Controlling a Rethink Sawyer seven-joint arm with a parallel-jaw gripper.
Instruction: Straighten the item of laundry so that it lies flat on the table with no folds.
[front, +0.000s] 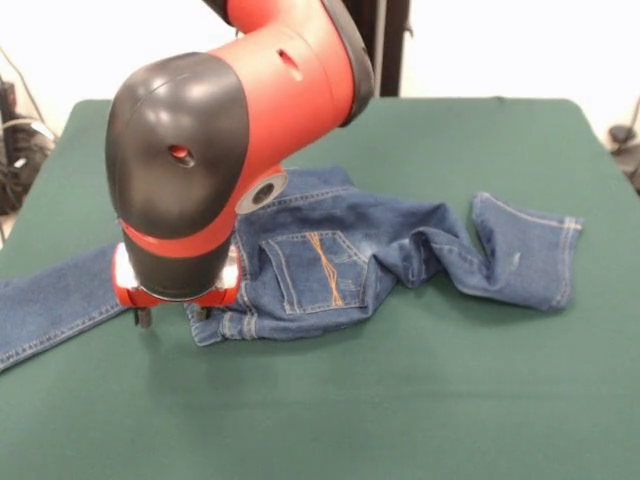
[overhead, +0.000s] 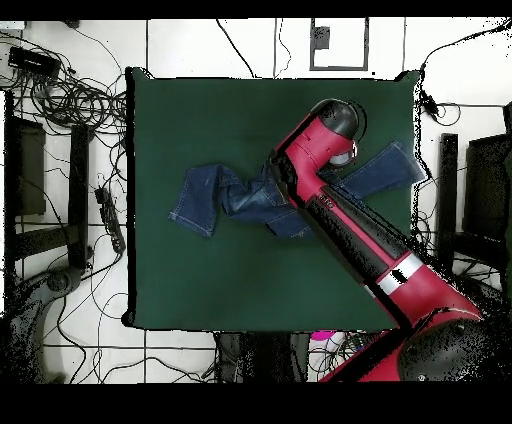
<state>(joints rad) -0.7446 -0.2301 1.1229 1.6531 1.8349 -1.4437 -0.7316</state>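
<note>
The item of laundry, a pair of blue jeans (front: 330, 250), lies crumpled in the middle of the green table (front: 420, 400). One orange-stitched back pocket faces up. One leg (front: 50, 300) runs out flat to the left edge; the other (front: 520, 255) is twisted and doubled back on the right. My gripper (front: 170, 316) hangs low at the left end of the waistband, open, with green cloth showing between its fingertips. From above, the jeans (overhead: 225, 195) are partly hidden under my arm, and the gripper itself is covered by it.
My red and black arm (overhead: 345, 215) crosses the table (overhead: 230, 280) from the lower right over the jeans. Cables (overhead: 75, 90) and dark furniture (overhead: 25, 170) lie on the floor around the table's edges.
</note>
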